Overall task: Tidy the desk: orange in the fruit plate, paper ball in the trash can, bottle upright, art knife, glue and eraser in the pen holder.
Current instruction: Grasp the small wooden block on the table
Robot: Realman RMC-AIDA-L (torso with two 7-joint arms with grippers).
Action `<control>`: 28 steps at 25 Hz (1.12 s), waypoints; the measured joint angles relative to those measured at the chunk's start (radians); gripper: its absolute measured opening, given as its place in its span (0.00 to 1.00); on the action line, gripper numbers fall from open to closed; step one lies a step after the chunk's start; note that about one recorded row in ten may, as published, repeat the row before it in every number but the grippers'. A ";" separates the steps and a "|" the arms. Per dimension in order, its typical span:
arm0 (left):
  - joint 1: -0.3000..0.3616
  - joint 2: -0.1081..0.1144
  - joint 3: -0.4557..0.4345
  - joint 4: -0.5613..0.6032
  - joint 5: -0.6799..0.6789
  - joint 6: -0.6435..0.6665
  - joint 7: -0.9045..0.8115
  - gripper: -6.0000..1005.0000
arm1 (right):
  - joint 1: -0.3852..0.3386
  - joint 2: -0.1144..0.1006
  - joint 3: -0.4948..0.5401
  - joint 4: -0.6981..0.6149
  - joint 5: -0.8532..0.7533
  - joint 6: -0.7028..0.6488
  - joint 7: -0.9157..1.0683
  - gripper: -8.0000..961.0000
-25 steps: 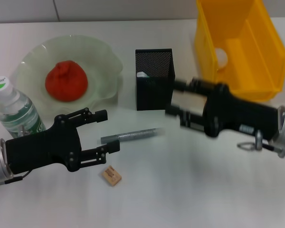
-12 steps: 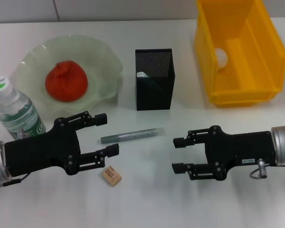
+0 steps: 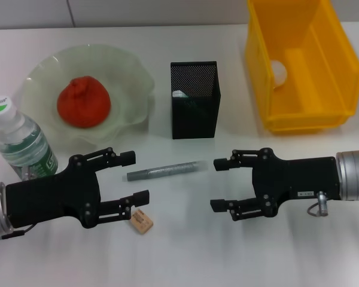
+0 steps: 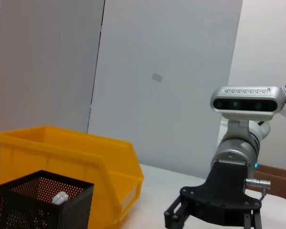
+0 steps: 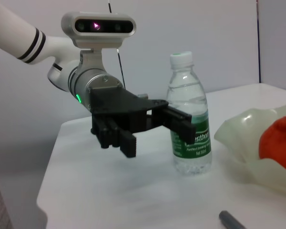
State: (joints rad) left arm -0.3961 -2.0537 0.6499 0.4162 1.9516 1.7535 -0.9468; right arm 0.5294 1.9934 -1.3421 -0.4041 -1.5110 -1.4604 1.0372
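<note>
The orange [image 3: 82, 103] lies in the fruit plate [image 3: 133, 73] at the back left. Beside the plate, the bottle [image 3: 19, 141] stands upright. The pen holder [image 3: 194, 98] has a white item [image 3: 178, 94] inside. In the trash can [image 3: 299, 60] I see the paper ball [image 3: 279, 72]. A grey stick [image 3: 166, 170], probably the art knife, lies on the table. The eraser [image 3: 142, 221] lies nearer the front. My left gripper [image 3: 135, 177] is open just left of the stick's end and above the eraser. My right gripper [image 3: 217, 185] is open just right of the stick.
The left wrist view shows the right gripper [image 4: 210, 215] beyond the pen holder [image 4: 43, 200] and trash can [image 4: 71, 157]. The right wrist view shows the left gripper [image 5: 152, 125], bottle [image 5: 188, 119], fruit plate [image 5: 245, 143] and orange [image 5: 279, 138].
My right gripper dropped from beside the pen holder to above the table right of the grey stick, then edged left. My left gripper sank slightly toward the eraser.
</note>
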 joint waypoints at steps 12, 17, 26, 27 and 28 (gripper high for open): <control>0.001 0.006 0.048 0.031 -0.001 0.001 -0.012 0.78 | -0.018 0.020 -0.002 -0.037 -0.001 0.034 0.003 0.86; 0.000 0.000 0.059 0.084 0.019 0.002 -0.065 0.78 | -0.017 0.020 -0.001 -0.035 -0.002 0.034 0.009 0.86; -0.018 -0.010 0.180 0.275 0.063 0.021 -0.275 0.78 | -0.009 0.021 -0.003 -0.035 -0.002 0.039 0.039 0.86; -0.018 -0.010 0.180 0.275 0.063 0.021 -0.275 0.78 | -0.009 0.021 -0.003 -0.035 -0.002 0.039 0.039 0.86; -0.015 -0.011 0.215 0.319 0.065 0.022 -0.322 0.78 | -0.009 0.021 -0.005 -0.036 -0.002 0.040 0.045 0.86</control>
State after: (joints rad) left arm -0.4113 -2.0643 0.8646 0.7347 2.0166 1.7755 -1.2689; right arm 0.5206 2.0142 -1.3474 -0.4400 -1.5126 -1.4205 1.0823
